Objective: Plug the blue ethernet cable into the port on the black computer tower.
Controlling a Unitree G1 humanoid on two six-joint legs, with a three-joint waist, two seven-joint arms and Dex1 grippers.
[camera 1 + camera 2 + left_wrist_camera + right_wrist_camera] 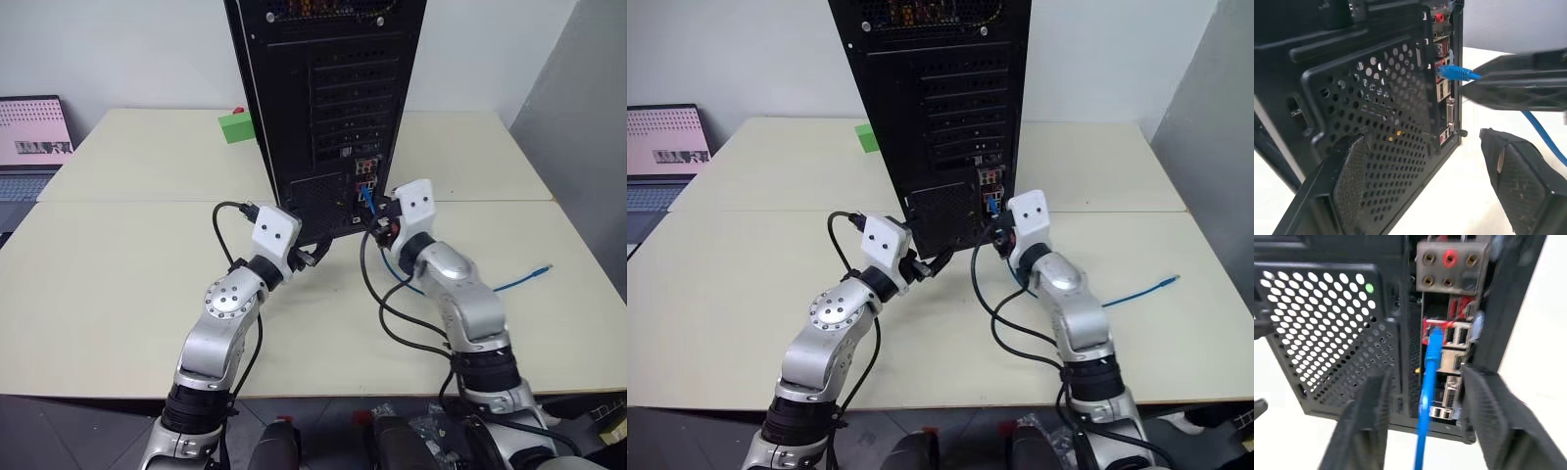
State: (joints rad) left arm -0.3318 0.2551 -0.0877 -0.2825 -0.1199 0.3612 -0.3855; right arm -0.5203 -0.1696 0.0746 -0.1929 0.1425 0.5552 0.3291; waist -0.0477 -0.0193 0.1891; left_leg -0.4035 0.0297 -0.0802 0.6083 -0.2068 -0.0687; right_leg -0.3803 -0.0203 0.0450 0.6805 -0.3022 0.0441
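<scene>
the blue ethernet cable (1426, 396) has its plug seated in the port (1435, 329) among the red and silver connectors at the lower rear of the black computer tower (333, 88). from the port the cord drops away from the tower's rear panel, passes between the two fingers of the right tool (1422, 431) without touching either, and trails across the counter (118, 284) to the right of the tower, where its free end (545, 267) lies well apart from the tower. the right tool stands open just in front of the connector panel, gripping nothing, one finger on each side of the cord. the left tool (1435, 181) is also open and empty, close to the perforated vent grille (1376, 127) on the tower's rear, left of the port; whether a finger touches the grille cannot be told. the tower stands upright on the counter. a small green block (236, 126) sits on the counter just beside the tower's left side, further back. a laptop (34, 137) with a lit screen sits well to the left of the tower.
</scene>
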